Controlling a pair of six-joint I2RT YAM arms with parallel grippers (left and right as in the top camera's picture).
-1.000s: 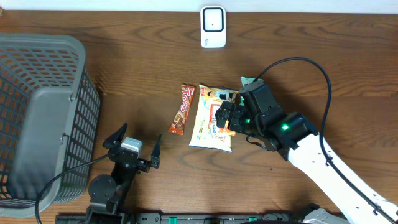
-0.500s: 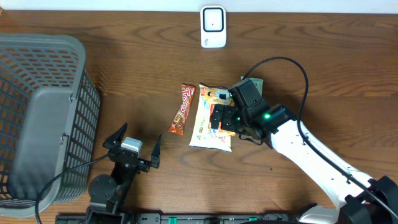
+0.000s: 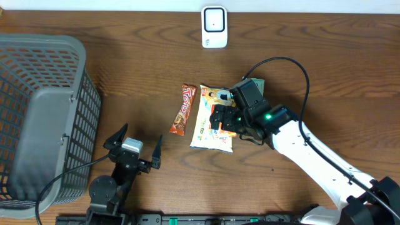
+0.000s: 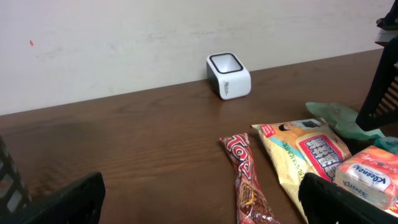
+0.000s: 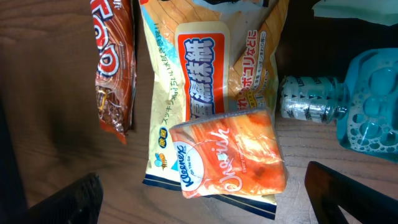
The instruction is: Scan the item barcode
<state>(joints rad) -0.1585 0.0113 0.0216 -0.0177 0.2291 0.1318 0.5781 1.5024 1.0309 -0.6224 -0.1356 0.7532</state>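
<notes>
- Far on my left, the grey basket (image 3: 37, 112) stands at the table's edge, well apart from the goods.
- Beside it, my left gripper (image 3: 135, 145) is held well above the table near the front edge, fingers spread wide and holding nothing. The goods lie ahead of it and to its right.
- Next comes the brown snack stick (image 3: 184, 110), its long axis running away from me, just beside the yellow bag of cleaning wipes.
- Beyond the bag, by the back edge, stands the white scanner (image 3: 214, 27), well apart from everything else.
- On the bag's near end lies the orange tissue pack (image 5: 227, 152), which I judge to be the item to scan. Its longer side runs roughly from one of my right fingers towards the other.
- My right gripper (image 3: 224, 120) hangs directly over that pack, fingers at full spread and empty. This arm is by far the nearer, and the move looks like a straight descent.
</notes>
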